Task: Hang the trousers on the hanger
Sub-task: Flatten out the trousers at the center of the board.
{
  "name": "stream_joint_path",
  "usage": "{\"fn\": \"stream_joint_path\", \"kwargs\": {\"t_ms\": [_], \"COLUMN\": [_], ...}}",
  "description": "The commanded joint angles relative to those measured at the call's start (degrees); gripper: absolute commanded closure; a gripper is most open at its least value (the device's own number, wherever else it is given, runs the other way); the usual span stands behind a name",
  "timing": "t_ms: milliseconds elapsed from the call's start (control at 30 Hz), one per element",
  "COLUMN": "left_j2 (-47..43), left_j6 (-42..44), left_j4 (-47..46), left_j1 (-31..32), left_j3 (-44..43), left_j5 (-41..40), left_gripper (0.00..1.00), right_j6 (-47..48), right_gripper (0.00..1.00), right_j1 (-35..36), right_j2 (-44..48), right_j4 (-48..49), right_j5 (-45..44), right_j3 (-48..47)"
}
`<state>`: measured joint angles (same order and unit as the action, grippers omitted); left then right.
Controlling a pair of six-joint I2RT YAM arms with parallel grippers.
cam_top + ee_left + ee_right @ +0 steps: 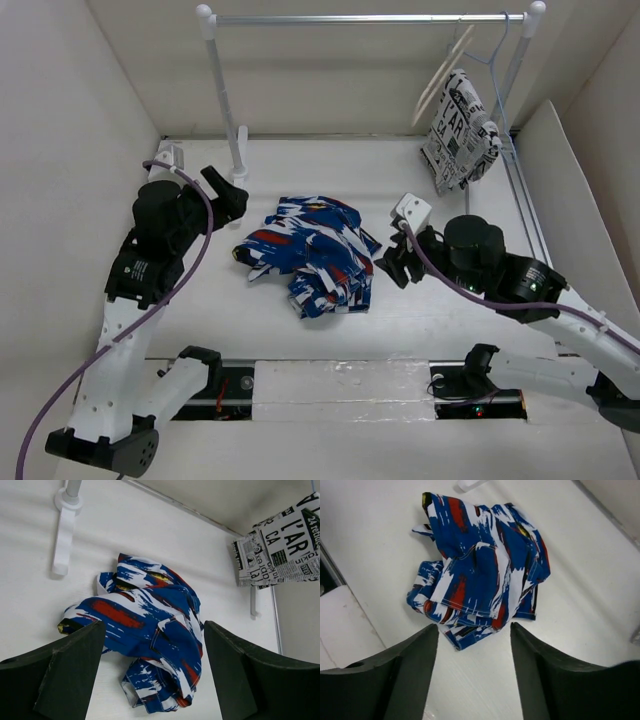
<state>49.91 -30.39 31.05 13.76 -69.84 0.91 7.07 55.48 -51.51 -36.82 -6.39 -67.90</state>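
Top view: the trousers (312,255) lie crumpled on the table (420,335) between my left pincer (232,200) and my right pincer (392,265), touching neither. The beige hanger (440,75) hangs on the rail (370,18), well beyond my right pincer.
Left wrist: jaws wide, heap ahead. The newsprint cloth (280,545) off to the right reads "L'AR", "CA".
Right wrist: jaws wide, heap ahead.

Flat white tabletop (300,345), matte and evenly lit; plain off-white panel walls (70,110) enclosing it at left, back and right; white-posted garment rail with silver crossbar (370,18) standing along the back; black-and-white newsprint-lettered cloth (458,130) hanging near the rail's right end.
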Motion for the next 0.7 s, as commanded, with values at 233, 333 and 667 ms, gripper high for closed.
{"fn": "stream_joint_path", "kwargs": {"t_ms": [233, 333, 667], "left_j2": [2.1, 3.6, 12.1], "left_j6": [-4.1, -4.8, -9.4], "left_j4": [-0.5, -0.4, -13.5], "left_j1": [-0.8, -3.2, -3.2], "left_j3": [8.5, 10.9, 21.8], "left_j5": [-9.3, -9.2, -4.6], "left_gripper": [0.99, 1.00, 0.09], "right_j6": [-3.1, -3.6, -2.9], "right_gripper": [1.00, 0.89, 0.10], "right_j1": [-0.3, -0.3, -0.3], "right_j2": [-4.5, -6.6, -21.9], "right_j4": [2.8, 3.9, 13.9], "right_j5": [3.7, 3.1, 2.7], "right_j3": [2.9, 3.9, 5.6]}}
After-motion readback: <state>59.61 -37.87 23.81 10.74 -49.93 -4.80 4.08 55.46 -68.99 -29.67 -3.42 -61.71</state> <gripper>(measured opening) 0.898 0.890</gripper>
